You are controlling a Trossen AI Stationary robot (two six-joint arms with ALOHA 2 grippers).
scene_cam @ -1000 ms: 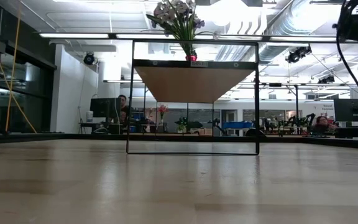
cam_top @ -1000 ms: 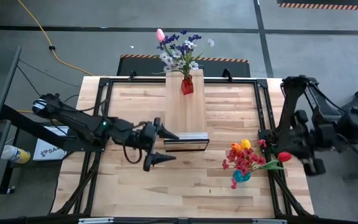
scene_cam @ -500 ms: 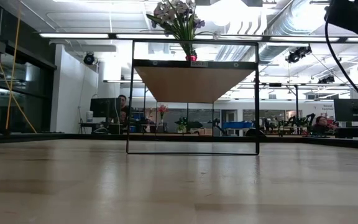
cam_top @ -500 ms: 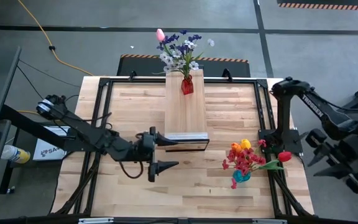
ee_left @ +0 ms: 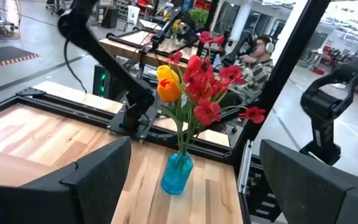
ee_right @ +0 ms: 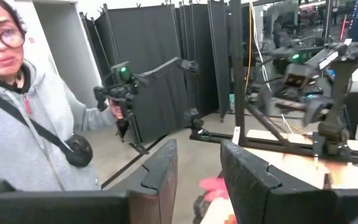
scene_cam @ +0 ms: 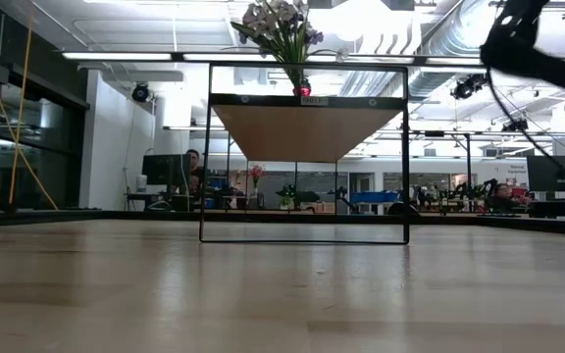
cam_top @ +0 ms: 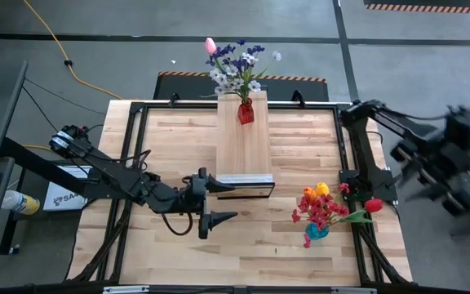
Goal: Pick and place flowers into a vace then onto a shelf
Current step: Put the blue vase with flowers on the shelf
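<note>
"SA" on white box (cam_top: 62,197) beside table

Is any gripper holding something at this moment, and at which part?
Nothing is held. The left gripper is open over the table; the right gripper, beyond the table's right edge, has nothing between its fingers.

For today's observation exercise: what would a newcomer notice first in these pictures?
Two bouquets stand out: the purple-and-white one in a red vase at the far end of the shelf, and red and orange flowers in a blue vase on the table's right. The left end effector hovers open at the shelf's near end.
</note>
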